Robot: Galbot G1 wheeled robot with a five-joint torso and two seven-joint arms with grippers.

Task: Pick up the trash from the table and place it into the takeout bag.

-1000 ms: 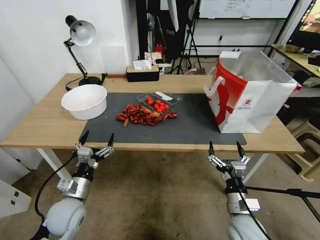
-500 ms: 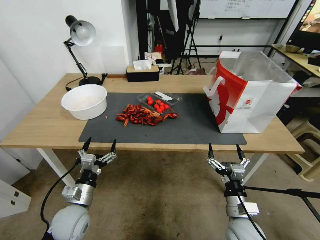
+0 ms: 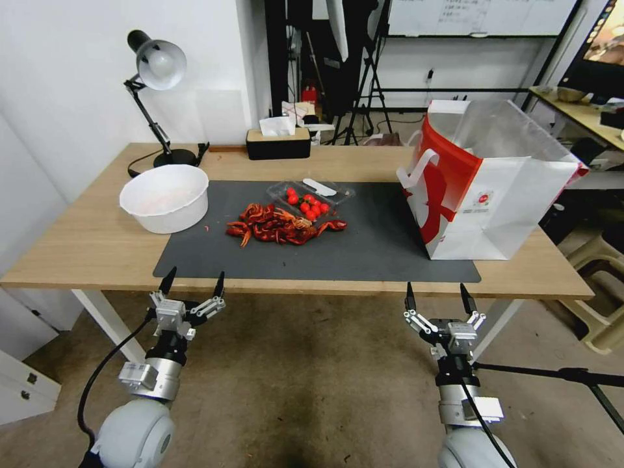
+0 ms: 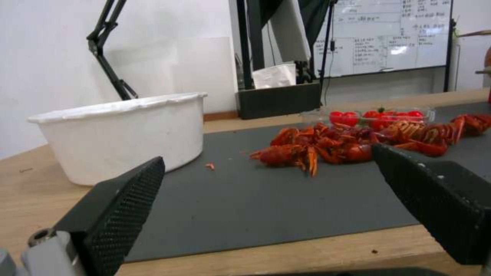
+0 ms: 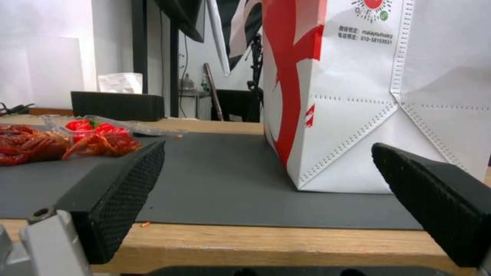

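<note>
Red shell scraps (image 3: 279, 225) lie ahead, lengthwise across the surface (image 3: 84, 247) — nearer my left tool (image 3: 192, 286); both it and my right tool (image 3: 437, 299) gape empty.

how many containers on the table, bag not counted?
2. A white bowl at the mat's left edge, and a clear plastic tray of cherry tomatoes behind the crayfish shells. The takeout bag may hide more.

An office or lab: whiteboard (image 3: 481, 16), tripods (image 3: 374, 78), desk lamp (image 3: 153, 97).
</note>
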